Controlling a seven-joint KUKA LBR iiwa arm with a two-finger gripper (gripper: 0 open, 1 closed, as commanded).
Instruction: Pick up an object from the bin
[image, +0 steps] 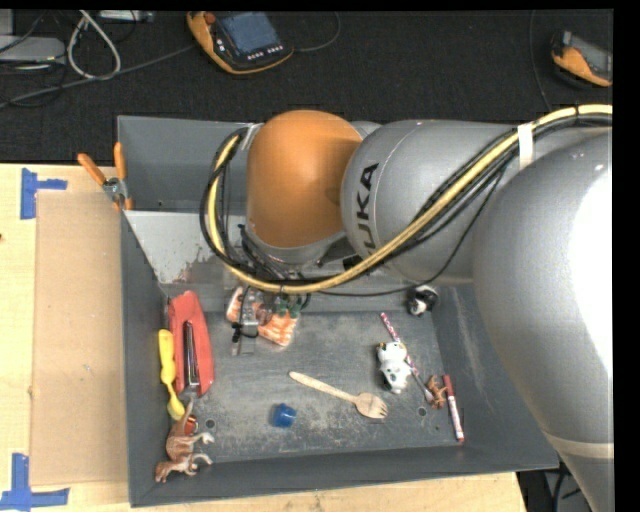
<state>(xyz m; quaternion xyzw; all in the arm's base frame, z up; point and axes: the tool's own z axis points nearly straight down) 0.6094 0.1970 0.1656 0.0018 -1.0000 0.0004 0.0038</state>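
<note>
Hanging low in the grey bin (330, 345), the end effector (243, 325) stands just beside a small orange-and-white thing (279, 329) near the red case (190, 345); open or closed, I cannot tell.

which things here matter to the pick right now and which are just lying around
In play: the pincer; the orange and white thing right beside it, toward the back left of the grey bin.

Lying about: red stapler, yellow piece, brown toy horse, blue cap, wooden spork, black and white toy, striped stick, red pen.
</note>
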